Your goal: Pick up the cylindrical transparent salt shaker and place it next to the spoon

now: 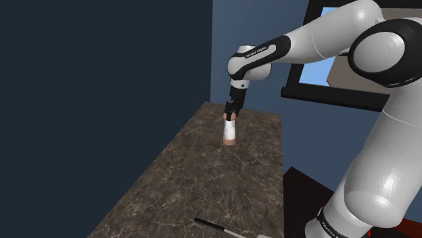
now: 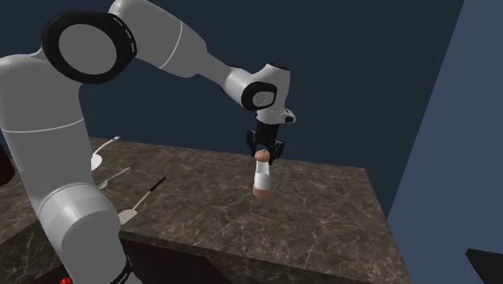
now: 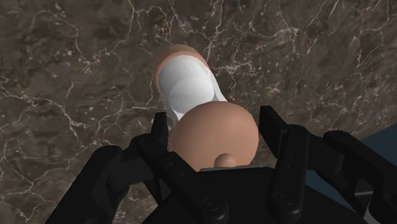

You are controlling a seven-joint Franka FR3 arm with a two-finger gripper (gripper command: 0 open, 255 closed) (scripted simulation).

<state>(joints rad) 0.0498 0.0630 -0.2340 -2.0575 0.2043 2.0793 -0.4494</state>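
The salt shaker (image 1: 230, 130) has a white body with a tan cap and a tan base. It stands upright over the far part of the dark marble counter (image 1: 203, 182). My gripper (image 1: 232, 115) comes down on it from above, and its fingers clasp the tan cap (image 3: 213, 133) from both sides. In the second exterior view the shaker (image 2: 262, 177) hangs straight under the gripper (image 2: 263, 153). I cannot tell whether its base touches the counter. Spoons (image 2: 105, 152) lie at the counter's left end in that view, well away from the shaker.
A black-handled utensil (image 1: 213, 225) lies near the counter's front edge in the shoulder view; it also lies among the other utensils (image 2: 145, 198). Blue walls stand behind the counter. A dark-framed window is behind the arm. Bare marble (image 2: 322, 218) surrounds the shaker.
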